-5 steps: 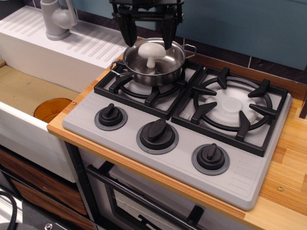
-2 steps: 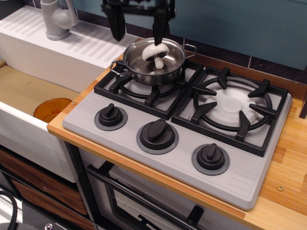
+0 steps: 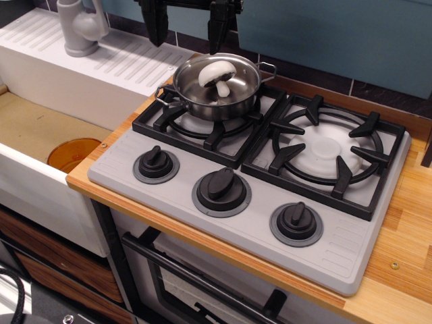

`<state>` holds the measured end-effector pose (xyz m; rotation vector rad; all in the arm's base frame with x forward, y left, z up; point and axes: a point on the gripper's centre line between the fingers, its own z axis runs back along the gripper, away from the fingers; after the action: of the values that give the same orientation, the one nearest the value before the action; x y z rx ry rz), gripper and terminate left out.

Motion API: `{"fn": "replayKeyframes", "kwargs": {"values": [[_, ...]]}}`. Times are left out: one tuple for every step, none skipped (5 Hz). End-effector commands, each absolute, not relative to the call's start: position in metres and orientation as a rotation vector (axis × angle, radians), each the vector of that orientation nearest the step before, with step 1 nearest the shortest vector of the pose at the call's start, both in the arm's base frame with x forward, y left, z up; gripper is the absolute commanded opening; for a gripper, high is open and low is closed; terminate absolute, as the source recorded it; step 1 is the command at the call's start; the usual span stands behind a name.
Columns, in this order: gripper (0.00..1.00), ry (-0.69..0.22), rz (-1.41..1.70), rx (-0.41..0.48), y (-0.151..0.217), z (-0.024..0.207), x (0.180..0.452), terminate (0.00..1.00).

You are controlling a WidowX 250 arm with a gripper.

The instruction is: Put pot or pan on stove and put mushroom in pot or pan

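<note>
The shiny steel pot stands on the left burner grate of the grey stove. The white mushroom lies tilted on its side inside the pot, its dark underside facing front. My gripper is open and empty, its two black fingers hanging apart above the pot's back rim, clear of the mushroom. The gripper's upper part is cut off by the frame's top edge.
The right burner grate is bare. Three black knobs line the stove's front. A white sink with drainboard and grey tap stands to the left, with an orange disc in the basin. The wooden counter runs right.
The gripper let go of the mushroom, which tipped over onto its side in the pot. The gripper then rose and shifted slightly left, fingers open.
</note>
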<state>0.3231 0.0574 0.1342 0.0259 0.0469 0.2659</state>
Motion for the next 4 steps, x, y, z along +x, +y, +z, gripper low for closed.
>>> {"fn": "replayKeyframes", "kwargs": {"values": [[1.0,-0.064,0.267,0.032,0.054,0.177,0.332,0.0],[1.0,-0.067,0.266,0.0,0.043,0.179,0.339,0.0],[1.0,-0.077,0.267,-0.021,0.032,0.177,0.347,0.0],[1.0,-0.092,0.272,-0.025,0.016,0.173,0.357,0.0]]}}
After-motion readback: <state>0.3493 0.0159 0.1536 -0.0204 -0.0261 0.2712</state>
